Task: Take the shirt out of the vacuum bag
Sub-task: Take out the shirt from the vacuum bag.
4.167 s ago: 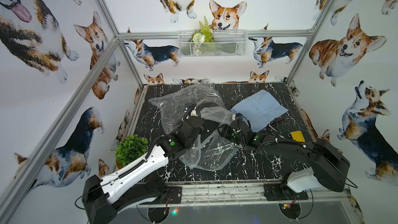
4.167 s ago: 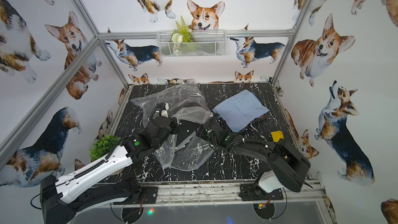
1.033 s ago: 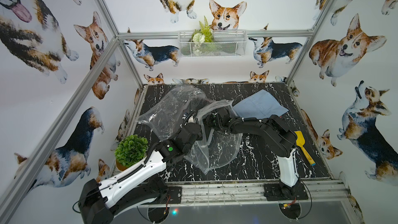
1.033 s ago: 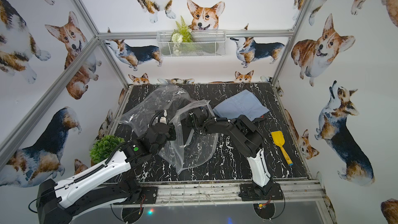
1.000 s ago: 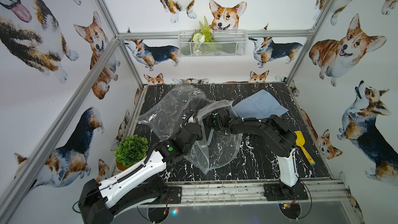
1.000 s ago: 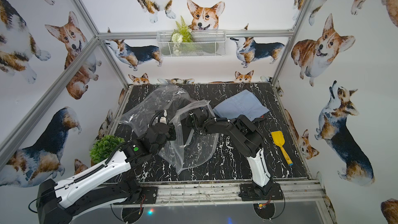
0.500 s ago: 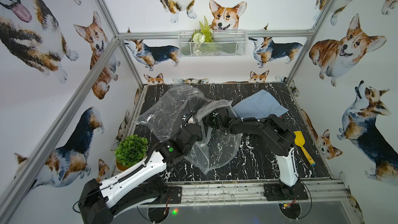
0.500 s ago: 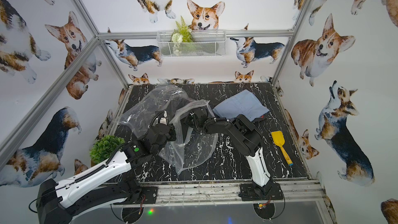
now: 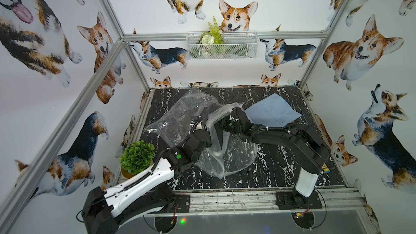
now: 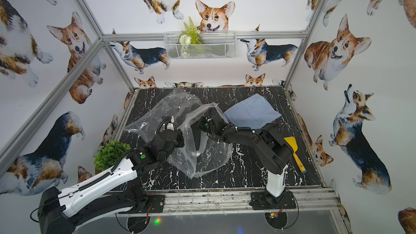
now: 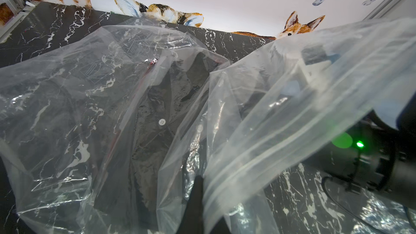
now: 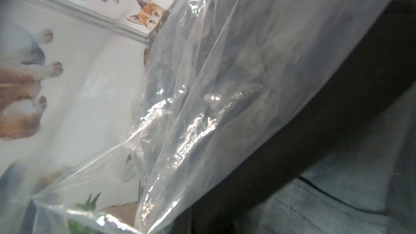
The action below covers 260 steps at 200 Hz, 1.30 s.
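The vacuum bag (image 9: pixel 234 154), clear and crinkly, hangs lifted between my two grippers in both top views, and a dark shirt shows inside it. Its zip-seal edge (image 11: pixel 281 145) crosses the left wrist view. My left gripper (image 9: pixel 209 135) is shut on the bag's left edge, with film pinched between the dark fingers (image 11: pixel 195 196). On the dark shirt at the bag's opening, my right gripper (image 9: pixel 222 121) is shut. A light blue folded shirt (image 9: pixel 273 111) lies flat on the table at the back right, outside the bag.
The vacuum bag (image 9: pixel 186 111) has a dark buttoned shirt (image 11: pixel 162 109) inside. A potted plant (image 9: pixel 137 157) stands at the front left. A yellow brush (image 10: pixel 295 151) lies by the right arm. A wire basket (image 9: pixel 221 46) hangs on the back wall.
My right gripper has closed on the dark shirt. Both arms and the bag have shifted.
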### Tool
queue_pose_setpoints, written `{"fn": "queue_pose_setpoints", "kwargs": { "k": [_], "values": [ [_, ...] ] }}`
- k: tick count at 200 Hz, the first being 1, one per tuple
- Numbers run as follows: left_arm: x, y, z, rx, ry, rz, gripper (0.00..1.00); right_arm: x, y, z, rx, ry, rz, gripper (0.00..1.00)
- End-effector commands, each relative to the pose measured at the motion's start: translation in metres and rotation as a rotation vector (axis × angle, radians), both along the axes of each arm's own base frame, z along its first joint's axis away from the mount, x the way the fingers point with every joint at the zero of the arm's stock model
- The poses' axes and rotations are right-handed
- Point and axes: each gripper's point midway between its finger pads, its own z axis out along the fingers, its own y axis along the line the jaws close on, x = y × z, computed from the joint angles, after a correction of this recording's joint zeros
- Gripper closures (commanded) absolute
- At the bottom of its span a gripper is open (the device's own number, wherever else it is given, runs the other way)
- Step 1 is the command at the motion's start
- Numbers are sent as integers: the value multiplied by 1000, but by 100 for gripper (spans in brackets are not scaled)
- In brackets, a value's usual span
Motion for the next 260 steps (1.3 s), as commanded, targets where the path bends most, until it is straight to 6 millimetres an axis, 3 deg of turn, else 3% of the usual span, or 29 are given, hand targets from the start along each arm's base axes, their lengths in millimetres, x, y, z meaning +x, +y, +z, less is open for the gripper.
{"fn": "queue_pose_setpoints", "kwargs": {
  "k": [1,55,111,150,204,227,260],
  "values": [
    [2,4,0,3,-1,35,100,-4,9,27,119,-31,23,100],
    [4,4,0,15,4,46,100,-32,7,53,138,-65,77,100],
    [6,4,-2,24,6,48,100,-57,-14,79,154,-102,84,100],
    [7,2,-3,30,14,50,100,-76,-16,103,160,-138,119,100],
    [9,4,-8,47,26,65,100,-90,-20,135,206,-167,143,100],
    [9,5,-11,46,33,74,100,-94,-17,135,201,-169,159,100],
    [9,3,-10,41,34,71,100,-92,-16,102,143,-114,153,100]
  ]
}}
